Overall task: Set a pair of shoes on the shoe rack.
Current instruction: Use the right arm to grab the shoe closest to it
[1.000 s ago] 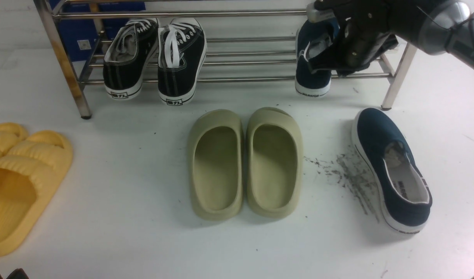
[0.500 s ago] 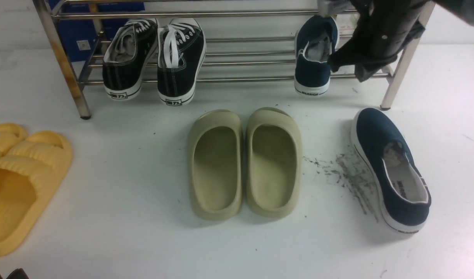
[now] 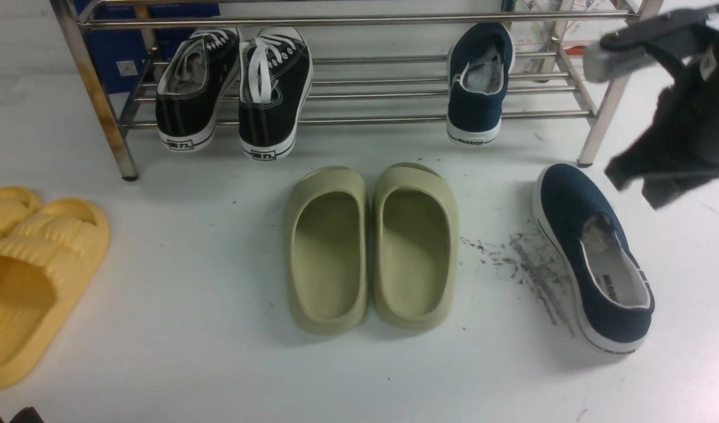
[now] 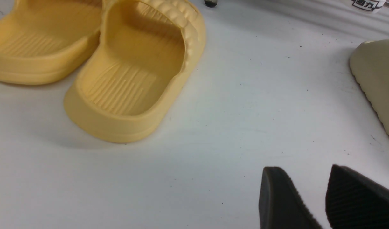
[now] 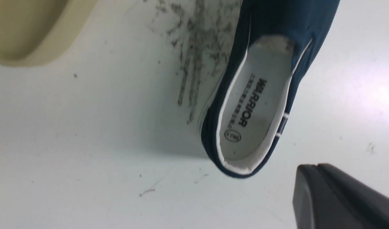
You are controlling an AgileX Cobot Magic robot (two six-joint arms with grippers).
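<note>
One navy slip-on (image 3: 475, 88) is seated on the lower shelf of the shoe rack (image 3: 335, 120) at its right end, toe inward, heel overhanging the front bar. The other navy slip-on (image 3: 594, 264) is found on the table (image 3: 189, 352), angled, right of the olive slides (image 3: 371, 247) and near the rack's right front leg. The right gripper (image 5: 312, 184) is seen closed with nothing held, above the table by that loose shoe; the left gripper (image 4: 309, 190) is seen low near the yellow slides (image 4: 127, 79), fingers slightly parted, nothing between them.
</note>
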